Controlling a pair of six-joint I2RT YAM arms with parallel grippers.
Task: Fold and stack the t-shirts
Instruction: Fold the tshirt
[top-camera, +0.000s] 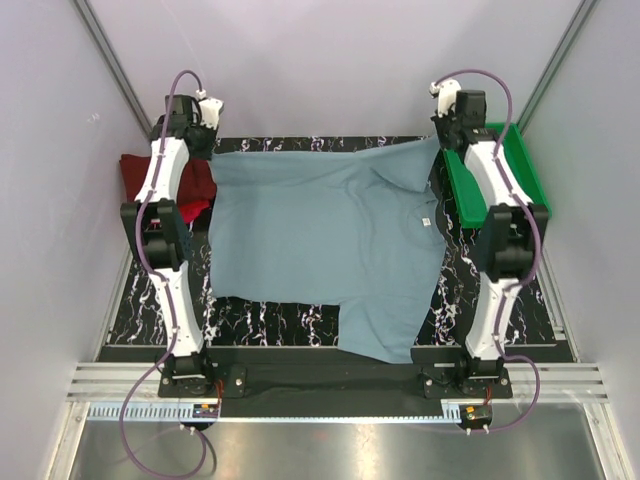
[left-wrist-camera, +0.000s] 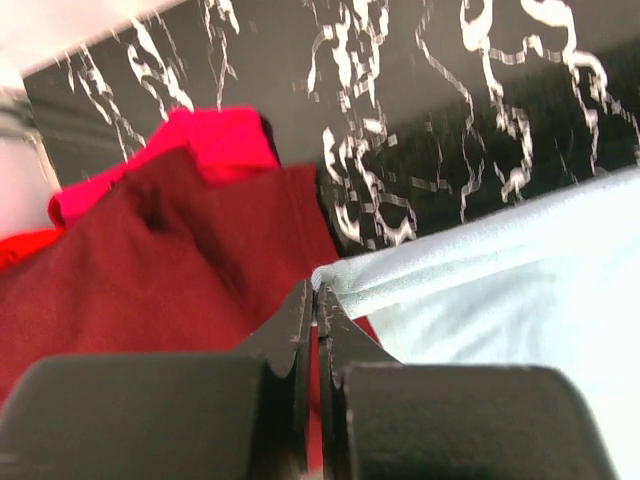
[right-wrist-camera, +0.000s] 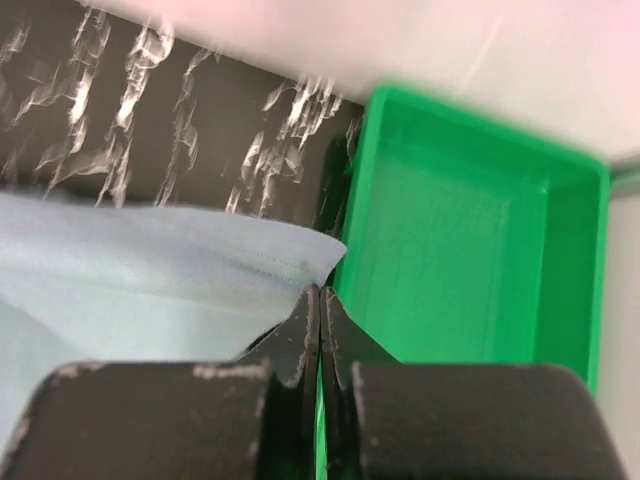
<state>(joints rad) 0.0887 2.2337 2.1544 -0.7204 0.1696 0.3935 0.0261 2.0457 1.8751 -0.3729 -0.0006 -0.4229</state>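
Grey-blue shirt (top-camera: 320, 240) lies spread mid-surface (top-camera: 270, 320), not yet folded. Left hand (left-wrist-camera: 316, 300) and right hand (right-wrist-camera: 319, 300) each pinch a far corner. Maroon shirt (top-camera: 160, 175) and red shirt (top-camera: 196, 210) sit folded, far-left corner.

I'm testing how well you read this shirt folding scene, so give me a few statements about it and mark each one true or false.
1. The blue shirt lies spread out on the table. True.
2. A folded shirt sits in the green tray. False: nothing shows in the tray.
3. The left gripper and the right gripper are each shut on a far corner of the blue shirt. True.
4. The maroon shirt lies on the right side of the table. False: it lies at the far left, next to the blue shirt.
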